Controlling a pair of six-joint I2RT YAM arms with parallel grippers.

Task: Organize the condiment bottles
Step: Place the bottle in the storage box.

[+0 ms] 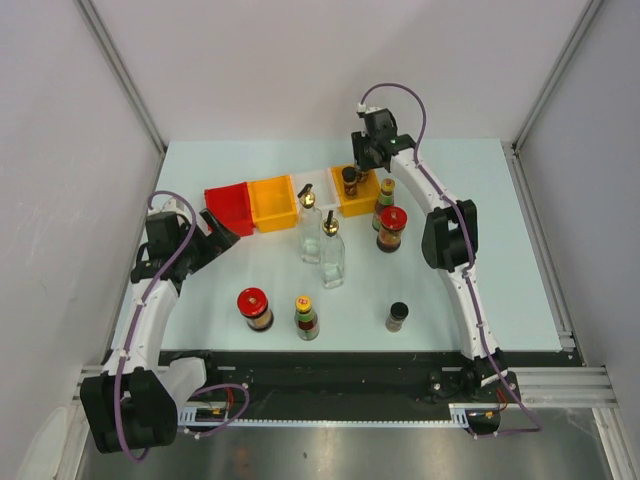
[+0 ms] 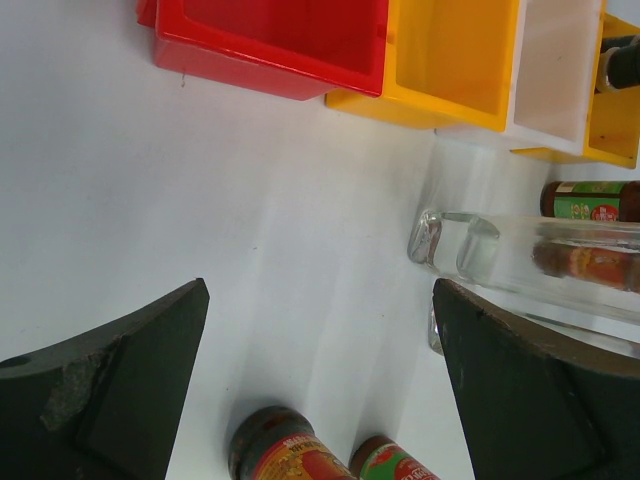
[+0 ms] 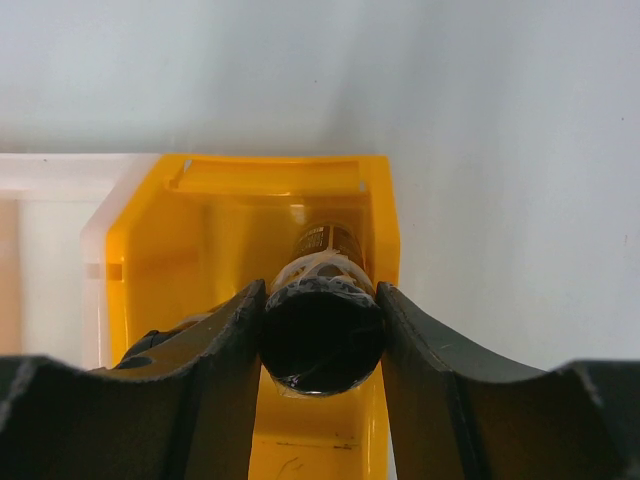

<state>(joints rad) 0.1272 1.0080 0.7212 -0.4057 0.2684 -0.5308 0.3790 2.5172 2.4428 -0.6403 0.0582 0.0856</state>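
Right jaws clamped on black-capped shaker (image 3: 322, 340), upper centre of top view, in yellow bin (image 3: 150, 240). Left jaws stood wide, held nothing, at left near red bin (image 1: 230, 208). Two clear glass bottles (image 1: 311, 232) stood mid-frame on surface (image 1: 480, 250). Red-lidded jar (image 1: 255, 308), sauce bottle (image 1: 306, 318) and second shaker (image 1: 397, 316) stood lower.

White left arm (image 1: 150, 310) and right arm (image 1: 470, 300) with black joint housings, purple cables (image 1: 400, 87) looping alongside, black bases, left pincer (image 2: 320, 340) and right pincer (image 3: 322, 320) with dark matte curved fingers, one scuffed grey
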